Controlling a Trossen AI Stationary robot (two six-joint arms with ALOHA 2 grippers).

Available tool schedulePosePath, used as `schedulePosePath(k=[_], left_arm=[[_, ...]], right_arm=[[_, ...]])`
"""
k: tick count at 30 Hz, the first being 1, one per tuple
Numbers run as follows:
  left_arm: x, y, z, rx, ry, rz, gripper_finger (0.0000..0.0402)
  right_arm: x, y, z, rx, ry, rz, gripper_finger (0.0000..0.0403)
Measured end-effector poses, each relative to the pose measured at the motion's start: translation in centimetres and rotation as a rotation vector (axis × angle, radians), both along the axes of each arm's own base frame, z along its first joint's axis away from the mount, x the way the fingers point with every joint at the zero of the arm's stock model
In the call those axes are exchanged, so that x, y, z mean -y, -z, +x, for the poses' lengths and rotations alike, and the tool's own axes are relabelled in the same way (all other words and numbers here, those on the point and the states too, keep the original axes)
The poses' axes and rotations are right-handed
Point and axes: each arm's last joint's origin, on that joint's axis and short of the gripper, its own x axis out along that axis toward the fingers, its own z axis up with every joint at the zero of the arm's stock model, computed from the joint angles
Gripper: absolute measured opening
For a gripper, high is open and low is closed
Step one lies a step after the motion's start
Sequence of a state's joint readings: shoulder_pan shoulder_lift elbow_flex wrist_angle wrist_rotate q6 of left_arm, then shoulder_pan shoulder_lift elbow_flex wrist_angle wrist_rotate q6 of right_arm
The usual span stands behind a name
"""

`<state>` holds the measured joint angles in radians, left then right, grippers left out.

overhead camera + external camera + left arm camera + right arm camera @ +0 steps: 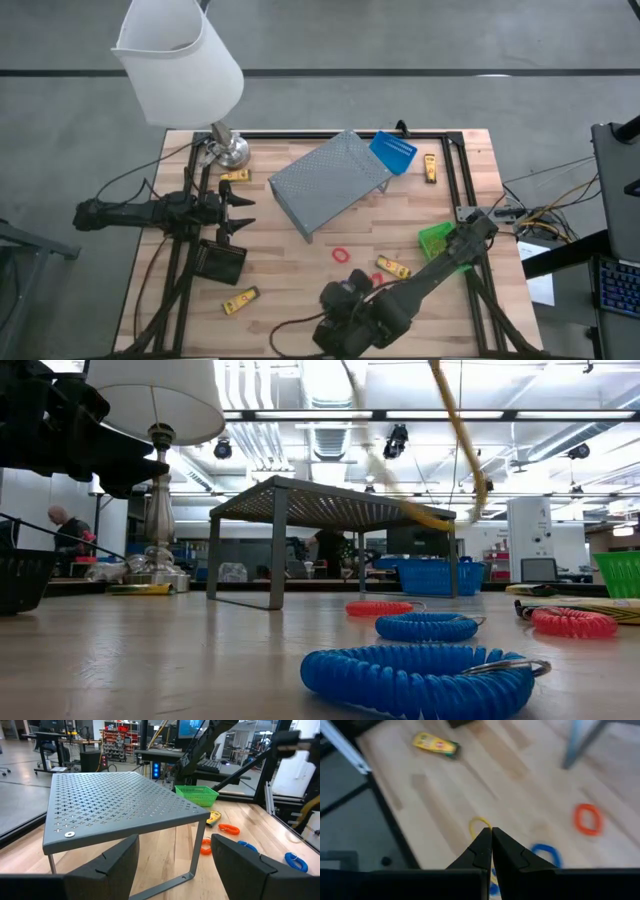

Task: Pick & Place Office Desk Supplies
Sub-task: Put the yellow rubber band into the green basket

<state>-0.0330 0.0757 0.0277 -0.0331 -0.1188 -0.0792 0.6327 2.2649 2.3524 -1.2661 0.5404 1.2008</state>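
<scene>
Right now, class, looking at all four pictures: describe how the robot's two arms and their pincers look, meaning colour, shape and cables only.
Both arms are dark, almost black, built of jointed segments. The left pincer has two broad, angular dark fingers. The right pincer has two dark fingers tapering to a point. A thin dark cable trails from the right arm across the table.
</scene>
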Motion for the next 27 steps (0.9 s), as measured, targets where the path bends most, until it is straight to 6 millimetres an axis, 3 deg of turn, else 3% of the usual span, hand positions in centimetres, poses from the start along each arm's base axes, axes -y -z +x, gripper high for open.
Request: schedulePosePath(k=[10,23,27], left_arm=[[0.0,0.0,0.0,0.0,0.0,0.0,0.0253],[0.0,0.0,0.0,0.0,0.0,0.0,0.0253],[0.0,0.0,0.0,0.0,0.0,0.0,0.0253]], right_arm=[[2.8,-3.2,-4.0,-0.146,0.094,-0.06,0.0008],[4.8,-8.3,-7.1,-0.095,0.002,0.027,0.0008],[5.8,-9.0,-8.4,-0.096,0.005,0.027,0.0008]])
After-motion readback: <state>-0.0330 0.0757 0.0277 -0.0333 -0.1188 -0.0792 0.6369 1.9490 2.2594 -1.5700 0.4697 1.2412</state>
